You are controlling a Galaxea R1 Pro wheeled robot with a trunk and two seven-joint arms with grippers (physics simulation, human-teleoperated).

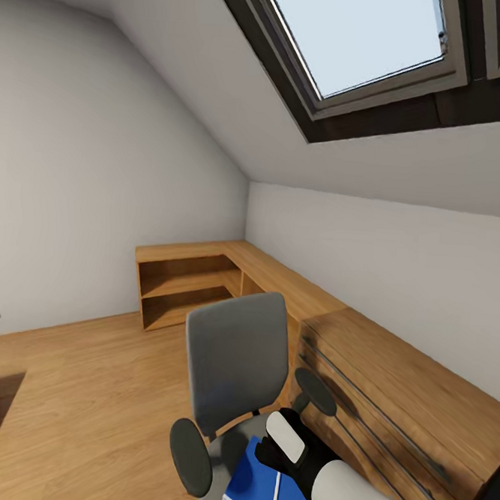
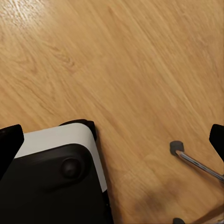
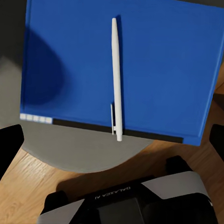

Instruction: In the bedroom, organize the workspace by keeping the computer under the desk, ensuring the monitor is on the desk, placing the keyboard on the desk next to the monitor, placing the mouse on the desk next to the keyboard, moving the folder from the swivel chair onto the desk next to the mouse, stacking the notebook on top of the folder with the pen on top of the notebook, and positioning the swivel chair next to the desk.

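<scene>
On grey swivel chair (image 1: pixel 233 369), blue folder (image 3: pixel 140 56), white pen (image 3: pixel 116 77) atop — right pincer (image 3: pixel 112 140) seemingly wide.

The one piece of lettering I can make out is on my own base (image 3: pixel 126 200), seen upside down in my right wrist view: it seems to read "GALAXEA AI", though the letters are small and faint.

A grey swivel chair (image 1: pixel 233 369) is seen at six o'clock, beside the wooden desk (image 1: pixel 390 381). On its seat a blue folder (image 3: pixel 140 60) lies flat, a white pen (image 3: pixel 116 77) resting lengthwise upon it.
</scene>
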